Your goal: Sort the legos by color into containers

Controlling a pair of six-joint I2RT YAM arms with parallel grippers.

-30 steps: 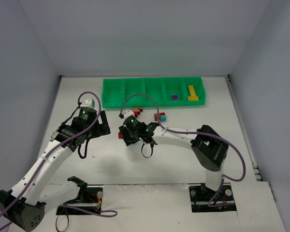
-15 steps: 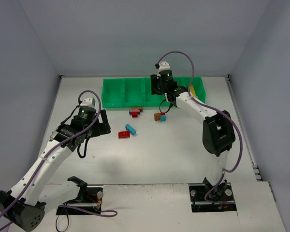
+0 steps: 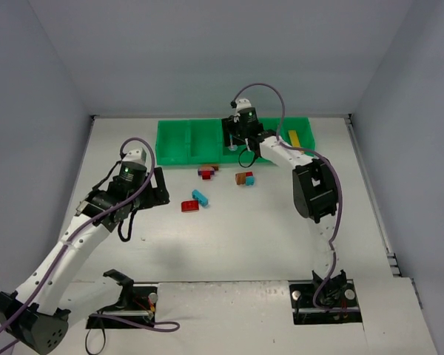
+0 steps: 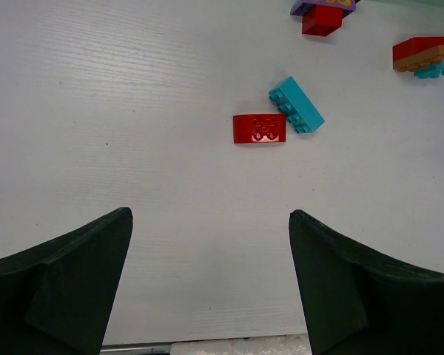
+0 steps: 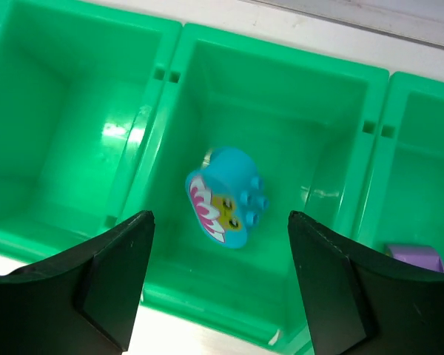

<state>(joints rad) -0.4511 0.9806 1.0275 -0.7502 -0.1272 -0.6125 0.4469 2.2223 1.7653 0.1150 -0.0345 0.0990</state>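
Right gripper (image 3: 240, 141) spread wide, empty, above green tray's (image 5: 281, 55) middle compartment; flower-printed cyan brick (image 5: 228, 196) lying inside. Left gripper (image 4: 209, 214) wide, empty, over red brick (image 4: 260, 128).

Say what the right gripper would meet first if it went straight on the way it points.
Probably the cyan brick in the green tray compartment below the right gripper, though depth is unclear.
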